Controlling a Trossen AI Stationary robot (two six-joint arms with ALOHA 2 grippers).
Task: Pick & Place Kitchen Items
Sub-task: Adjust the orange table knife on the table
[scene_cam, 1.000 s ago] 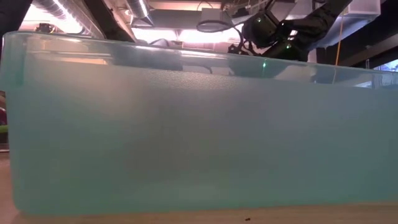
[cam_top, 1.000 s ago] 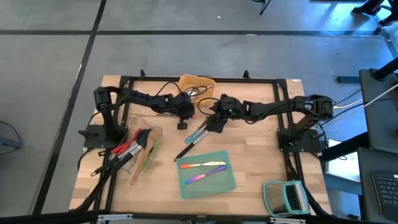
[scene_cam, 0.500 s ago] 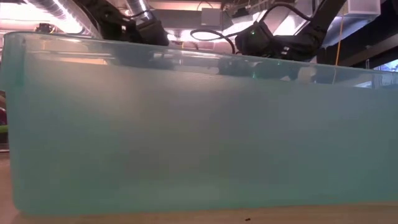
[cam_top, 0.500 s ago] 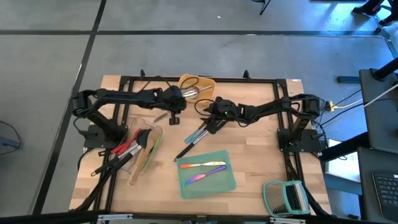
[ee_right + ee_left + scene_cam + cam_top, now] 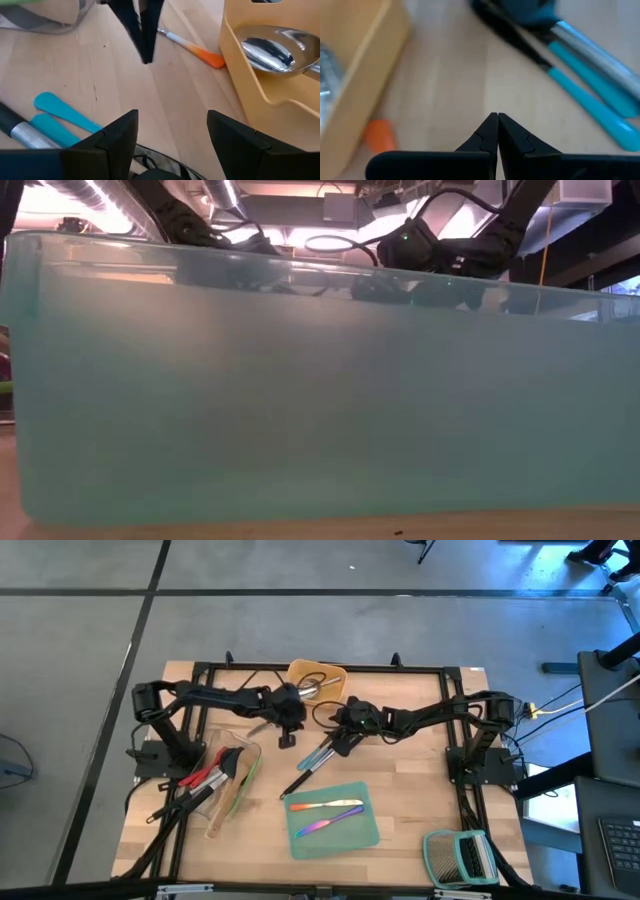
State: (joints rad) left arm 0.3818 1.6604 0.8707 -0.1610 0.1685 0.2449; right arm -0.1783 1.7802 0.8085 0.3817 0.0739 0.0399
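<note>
- The blue-handled utensils [image 5: 318, 756] lie flat on the bare wood near the middle of the table [image 5: 410, 800], close together with a black-handled one, just beside the right tool [image 5: 337, 743].
- I judge them light and stiff; the smooth plastic and steel handles may slip, so the best hold is across the handle, near its middle, where it lies a little free from its neighbour.
- An orange-tipped utensil [image 5: 197, 50] lies just beside the wall of the yellow tray [image 5: 280, 95], where a steel scoop [image 5: 265, 52] already rests; it is thin and low, hard to get under.
- The right tool stands wide and holds nothing, low over the wood.
- The left tool [image 5: 497, 131] is fully closed and empty, pointing down near the orange-tipped utensil.
- The two tools are near each other, so room between them is small.
- The teal tray [image 5: 365, 830] with iridescent cutlery [image 5: 328, 817] lies toward the front edge, with free wood between.
</note>
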